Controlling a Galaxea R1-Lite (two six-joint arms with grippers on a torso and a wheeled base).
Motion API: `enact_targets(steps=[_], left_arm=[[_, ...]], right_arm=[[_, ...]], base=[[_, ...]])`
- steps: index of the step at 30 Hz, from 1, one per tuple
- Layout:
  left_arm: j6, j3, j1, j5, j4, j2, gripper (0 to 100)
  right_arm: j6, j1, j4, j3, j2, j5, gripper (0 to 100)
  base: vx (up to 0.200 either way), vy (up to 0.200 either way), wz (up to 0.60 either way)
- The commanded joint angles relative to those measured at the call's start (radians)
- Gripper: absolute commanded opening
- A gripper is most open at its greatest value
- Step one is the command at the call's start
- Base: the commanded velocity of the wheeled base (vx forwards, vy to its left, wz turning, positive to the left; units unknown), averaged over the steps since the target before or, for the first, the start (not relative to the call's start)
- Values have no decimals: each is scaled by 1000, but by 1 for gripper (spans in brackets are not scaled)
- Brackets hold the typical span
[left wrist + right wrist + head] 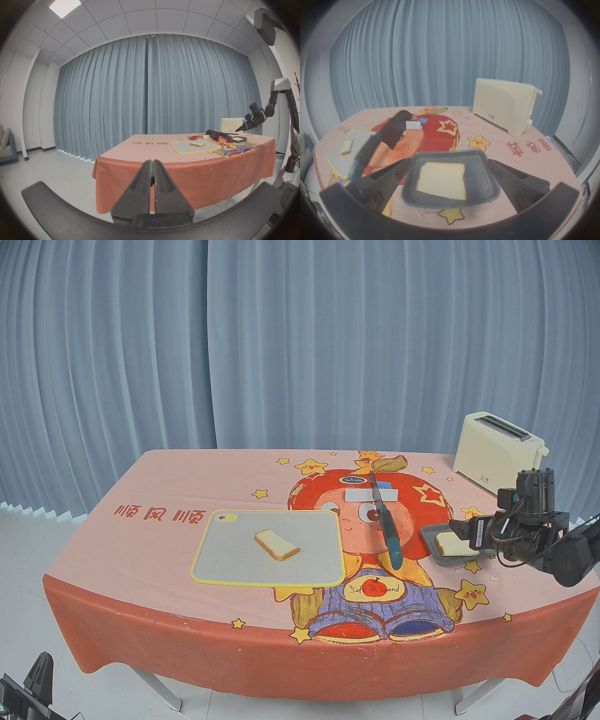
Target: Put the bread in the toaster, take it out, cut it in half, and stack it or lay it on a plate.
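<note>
A half slice of bread [277, 544] lies on the grey cutting board [237, 552] with a yellow rim, also seen far off in the left wrist view as bread [197, 144]. Another piece of bread [453, 544] [442, 181] lies in a small grey tray [431, 534] [450, 153] at the table's right. My right gripper [459, 529] [448, 162] hangs open just over that tray, its fingers either side of it. The cream toaster [497, 451] [503, 104] stands behind. My left gripper [152, 175] is shut and empty, low and well off the table's left side.
A knife [387, 527] with a teal handle lies between board and tray, its blade across a white card [372, 494]. The pink printed tablecloth [169, 484] covers the table. A blue curtain [300, 334] hangs behind.
</note>
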Motion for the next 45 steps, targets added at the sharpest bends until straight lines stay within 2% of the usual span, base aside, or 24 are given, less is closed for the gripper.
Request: enact_targets(steps=[1, 7, 11, 12, 13, 15, 19, 23, 29, 38, 45], left_arm=[[0, 18, 0, 1, 0, -2, 0], [0, 18, 0, 1, 0, -2, 0], [0, 18, 0, -1, 0, -2, 0], [0, 18, 0, -1, 0, -1, 0], [1, 18, 0, 1, 0, -2, 0], [1, 18, 0, -1, 0, -2, 0], [1, 18, 0, -2, 0, -1, 0], [0, 18, 0, -2, 0, -1, 0], [-2, 18, 0, 2, 1, -2, 0], [-2, 18, 0, 2, 1, -2, 0], [-2, 18, 0, 2, 1, -2, 0]], right_arm=[[6, 90, 0, 31, -159, -12, 100], [15, 145, -8, 123, -195, -32, 100], [85, 171, -172, 229, -205, -22, 100], [90, 171, -195, 237, -201, -23, 100], [90, 171, -270, 260, -177, -29, 100], [82, 173, -342, 277, -143, -37, 100], [55, 171, -420, 307, -126, -37, 100], [55, 171, -425, 309, -137, -37, 100], [55, 171, -425, 307, -145, -37, 100], [53, 174, -425, 312, -140, -39, 100], [53, 176, -425, 315, -140, -37, 100]], base=[[0, 0, 0], [0, 0, 0], [0, 0, 0], [0, 0, 0], [0, 0, 0], [0, 0, 0], [0, 0, 0], [0, 0, 0], [-200, 0, 0], [0, 0, 0], [0, 200, 0]])
